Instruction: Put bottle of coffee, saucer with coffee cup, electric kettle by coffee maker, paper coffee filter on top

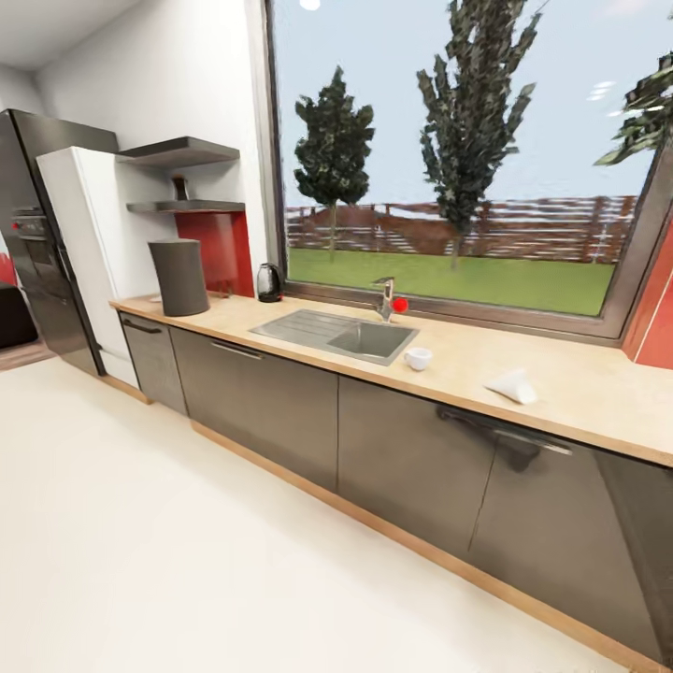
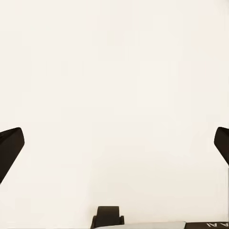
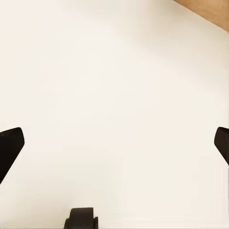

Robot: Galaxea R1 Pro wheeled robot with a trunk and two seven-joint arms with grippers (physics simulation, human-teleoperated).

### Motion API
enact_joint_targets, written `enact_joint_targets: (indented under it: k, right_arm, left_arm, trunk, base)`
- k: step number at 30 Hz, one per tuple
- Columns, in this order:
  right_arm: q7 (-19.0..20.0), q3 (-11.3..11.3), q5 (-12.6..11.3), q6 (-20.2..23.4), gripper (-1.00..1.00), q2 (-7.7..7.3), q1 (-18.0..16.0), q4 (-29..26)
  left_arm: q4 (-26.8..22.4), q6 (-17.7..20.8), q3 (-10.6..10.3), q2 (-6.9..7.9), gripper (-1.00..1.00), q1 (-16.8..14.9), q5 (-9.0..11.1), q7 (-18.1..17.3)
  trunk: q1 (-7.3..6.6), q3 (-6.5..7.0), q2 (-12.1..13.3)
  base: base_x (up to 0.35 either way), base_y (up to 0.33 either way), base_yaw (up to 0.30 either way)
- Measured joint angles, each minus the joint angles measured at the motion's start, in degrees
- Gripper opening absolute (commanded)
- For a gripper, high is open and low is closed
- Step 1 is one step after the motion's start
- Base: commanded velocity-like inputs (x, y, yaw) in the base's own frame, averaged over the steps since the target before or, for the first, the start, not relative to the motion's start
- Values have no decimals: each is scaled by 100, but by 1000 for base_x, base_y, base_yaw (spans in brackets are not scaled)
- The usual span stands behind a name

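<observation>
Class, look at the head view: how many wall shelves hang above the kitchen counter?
2. The upper shelf hangs left of the window; the lower shelf hangs directly beneath it, above the coffee maker. Others may lie out of frame.

light: bright, even, daylight through my window (image 1: 458,159) | shadows: soft, under counter (image 1: 561,393) lip | glare: wrist views washed pale | blur: none | distortion: head view edges bowed

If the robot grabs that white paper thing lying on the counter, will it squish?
Probably yes. The paper coffee filter looks thin and folded, so a grip would likely crumple it. It also seems very light, so a push would probably slide it along the smooth kitchen countertop rather than tip it.
</observation>
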Motion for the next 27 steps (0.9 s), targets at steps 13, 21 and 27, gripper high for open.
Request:
enact_joint_targets:
  k: [13, 21, 27]
  right_arm:
    - [-3, 0, -3, 4, 100, 0, 0, 1]
    - [-5, 0, -6, 7, 100, -1, -1, 2]
    - [-5, 5, 10, -6, 100, -3, -1, 2]
  left_arm:
    - [1, 0, 2, 0, 100, 0, 0, 1]
    - [-3, -1, 0, 0, 100, 1, 0, 5]
    - [-8, -3, 0, 0, 100, 1, 2, 5]
  trunk:
    - [0, 0, 0]
    - [-1, 0, 0]
    - [-1, 0, 0]
  base:
    - [0, -6, -240]
    - [83, -128, -17]
    - [80, -86, -1]
